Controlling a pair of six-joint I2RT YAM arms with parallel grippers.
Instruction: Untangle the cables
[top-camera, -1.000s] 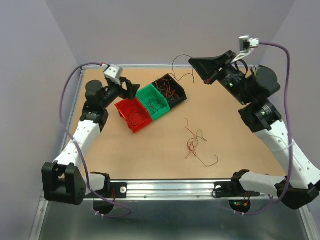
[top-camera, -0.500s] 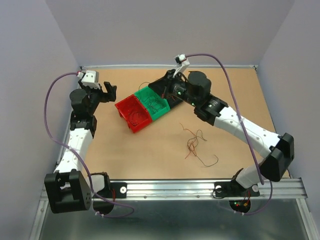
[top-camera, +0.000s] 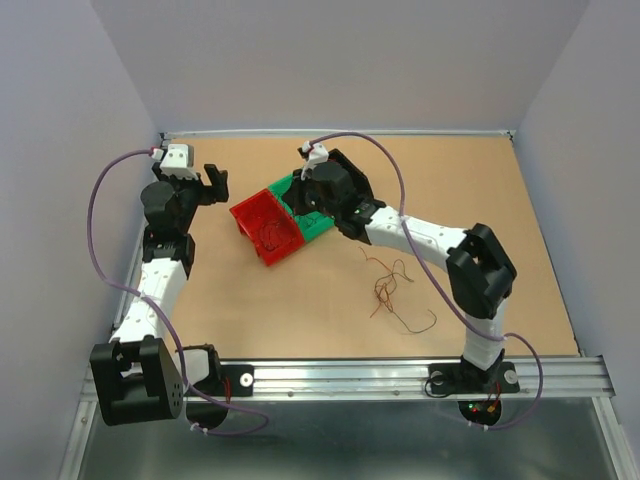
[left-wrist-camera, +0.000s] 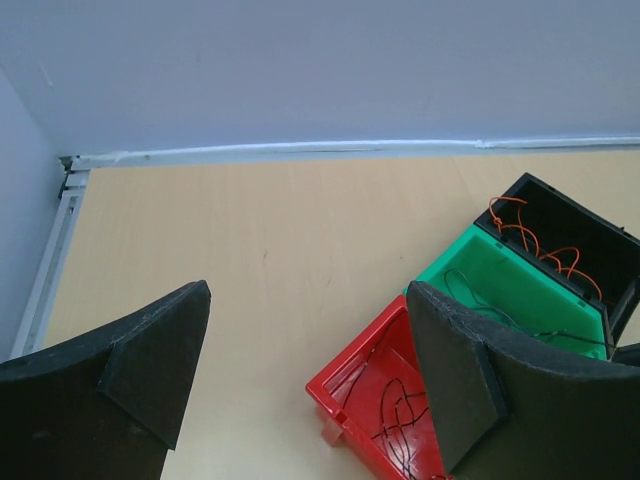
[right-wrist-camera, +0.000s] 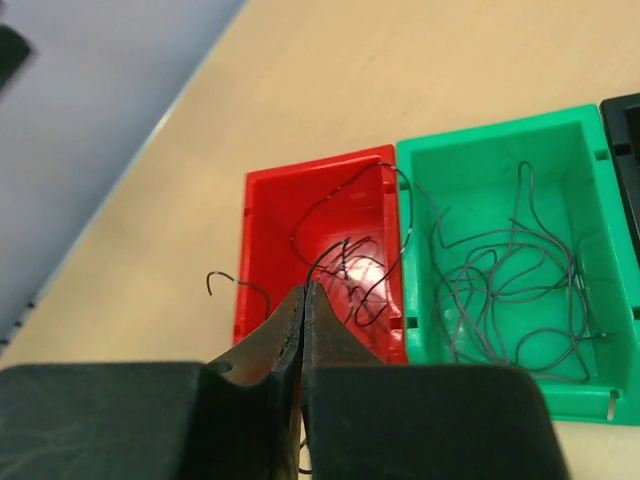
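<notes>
My right gripper (right-wrist-camera: 305, 292) is shut on a thin black cable (right-wrist-camera: 322, 264) and holds it over the red bin (right-wrist-camera: 262, 215), which has black cables in it. The green bin (right-wrist-camera: 490, 133) beside it holds dark grey cables (right-wrist-camera: 500, 280). In the top view the right gripper (top-camera: 297, 202) hangs above the red bin (top-camera: 250, 212) and green bin (top-camera: 318, 229). A tangle of red, orange and black cables (top-camera: 390, 285) lies loose on the table. My left gripper (top-camera: 211, 184) is open and empty, left of the bins, and its wrist view (left-wrist-camera: 310, 370) shows nothing between the fingers.
A black bin (left-wrist-camera: 575, 225) with orange cables stands behind the green one; the right arm covers it in the top view. Purple arm cables (top-camera: 100, 215) loop at the left. The back wall (left-wrist-camera: 320, 60) and the table's left rail (left-wrist-camera: 55, 250) are close to the left gripper.
My right arm has swung from the back right down and left to over the red and green bins, carrying the black cable. The left arm pulled back left, away from the bins.
</notes>
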